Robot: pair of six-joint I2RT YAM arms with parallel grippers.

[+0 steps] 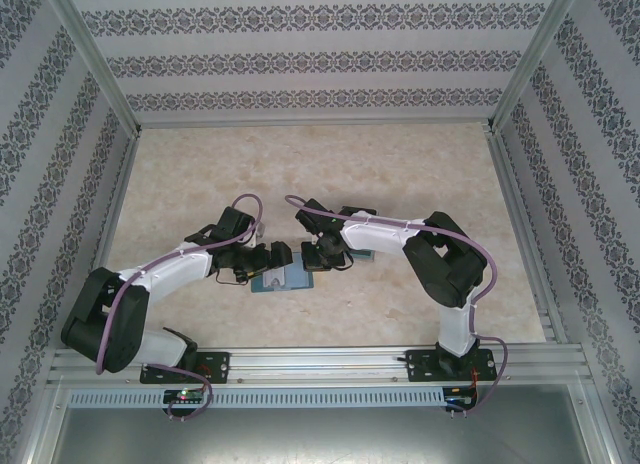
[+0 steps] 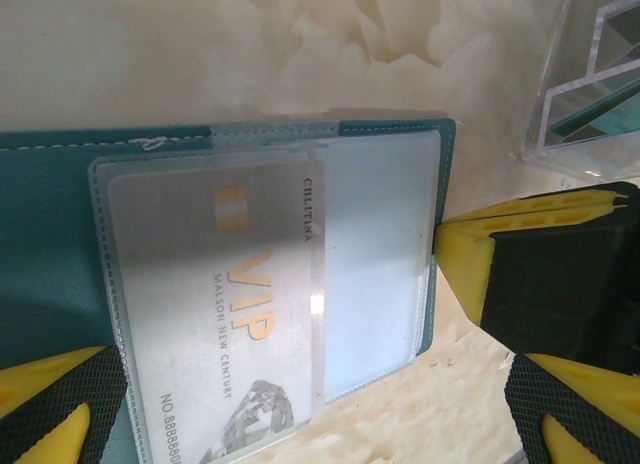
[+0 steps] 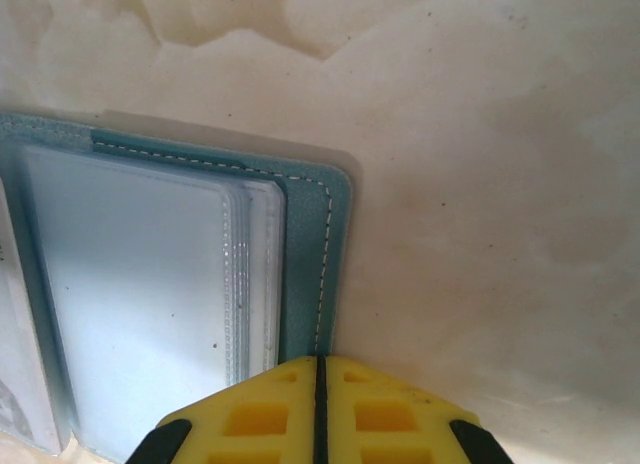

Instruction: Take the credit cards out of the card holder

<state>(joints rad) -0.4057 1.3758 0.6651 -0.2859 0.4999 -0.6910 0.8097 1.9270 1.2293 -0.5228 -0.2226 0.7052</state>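
Clenched right hand (image 3: 320, 409) is touching the card holder (image 3: 300, 214) edge at its fingertips; released left hand (image 2: 310, 409) is straddling the credit card (image 2: 215, 314), open tabletop (image 3: 480, 134) beyond.

- card holder (image 2: 60, 234): teal, white stitching, pale blue-grey sleeves
- card (image 2: 220, 314): silver-grey, gold lettering
- counter (image 1: 300, 164): cream, marbled
- walls (image 1: 300, 64): white, grey floral bands
- right claw (image 3: 320, 369): yellow with black
- arms (image 1: 170, 269): white and black
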